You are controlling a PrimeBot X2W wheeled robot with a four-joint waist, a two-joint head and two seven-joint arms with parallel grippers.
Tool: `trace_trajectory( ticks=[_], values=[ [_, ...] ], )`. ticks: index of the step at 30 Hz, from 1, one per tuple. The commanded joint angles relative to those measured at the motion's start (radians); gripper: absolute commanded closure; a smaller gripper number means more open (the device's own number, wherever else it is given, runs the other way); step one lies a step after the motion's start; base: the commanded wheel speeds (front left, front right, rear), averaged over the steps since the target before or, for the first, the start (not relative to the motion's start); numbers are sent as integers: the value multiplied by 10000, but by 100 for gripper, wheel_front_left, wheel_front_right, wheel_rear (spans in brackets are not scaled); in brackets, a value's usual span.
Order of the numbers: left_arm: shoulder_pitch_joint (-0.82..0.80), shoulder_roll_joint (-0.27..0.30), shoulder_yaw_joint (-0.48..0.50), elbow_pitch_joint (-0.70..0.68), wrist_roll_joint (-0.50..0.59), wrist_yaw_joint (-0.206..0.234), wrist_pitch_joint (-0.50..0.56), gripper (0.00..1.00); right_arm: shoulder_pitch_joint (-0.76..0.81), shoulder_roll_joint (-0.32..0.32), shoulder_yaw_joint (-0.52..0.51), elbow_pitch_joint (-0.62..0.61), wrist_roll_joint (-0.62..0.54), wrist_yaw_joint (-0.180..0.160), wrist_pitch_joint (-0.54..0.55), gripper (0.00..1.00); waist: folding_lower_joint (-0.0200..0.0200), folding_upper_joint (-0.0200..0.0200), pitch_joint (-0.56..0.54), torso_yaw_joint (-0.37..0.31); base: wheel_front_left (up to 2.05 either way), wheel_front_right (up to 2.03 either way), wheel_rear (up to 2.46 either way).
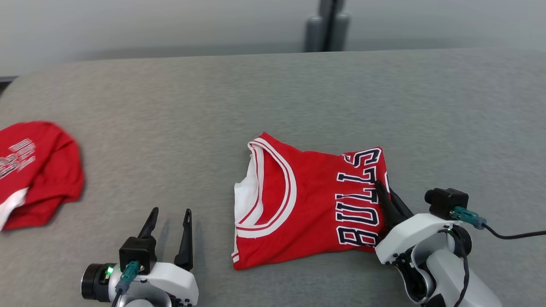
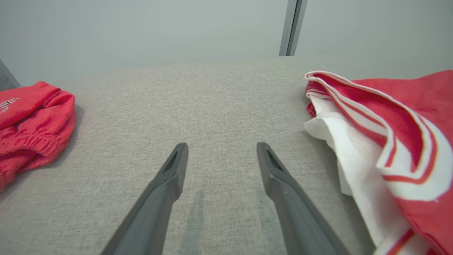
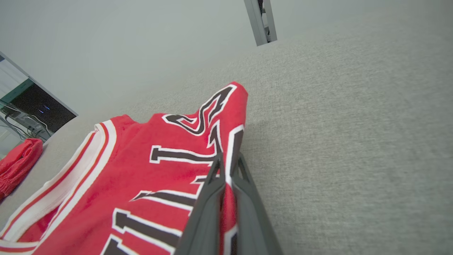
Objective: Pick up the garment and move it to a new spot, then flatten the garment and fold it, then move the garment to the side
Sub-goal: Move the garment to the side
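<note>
Two grippers flank the folded red jersey [image 1: 307, 200] mid-table [image 1: 298, 94]: the right gripper [image 1: 385, 189] pinches the jersey's right edge beside the lettering, fingers closed on cloth. The left gripper [image 1: 170, 212] hovers just above the table with its fingers spread, left of the collar.

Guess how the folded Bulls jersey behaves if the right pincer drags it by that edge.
Likely floppy: the jersey buckles around the right pincer. Probably light, being thin fabric. Folded layers may splay, since only one edge is pinched.

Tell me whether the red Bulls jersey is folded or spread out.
Folded. The jersey lies as a compact rectangle, layers stacked, right gripper pinching its edge.
</note>
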Motion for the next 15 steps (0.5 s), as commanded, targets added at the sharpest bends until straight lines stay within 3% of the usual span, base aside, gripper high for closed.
trace_trajectory(
  ticks=[1,4,5,15],
  values=[
    [-210,41,42,-14,117,-69,-19,0,165,-98,-65,-160,21,-4,-7,100,0,0,-40,-1379,0,0,0],
    [-262,35,99,-37,264,-146,-19,0,279,-98,-58,-339,52,-4,-6,100,0,0,-2,-2339,0,0,0],
    [-262,35,99,-37,264,-146,-19,0,279,-98,-58,-339,52,-4,-6,100,0,0,-2,-2339,0,0,0],
    [-427,45,187,124,634,-397,-18,0,600,-78,-13,-878,257,-4,-6,100,0,0,121,-4691,0,0,0]
  ],
)
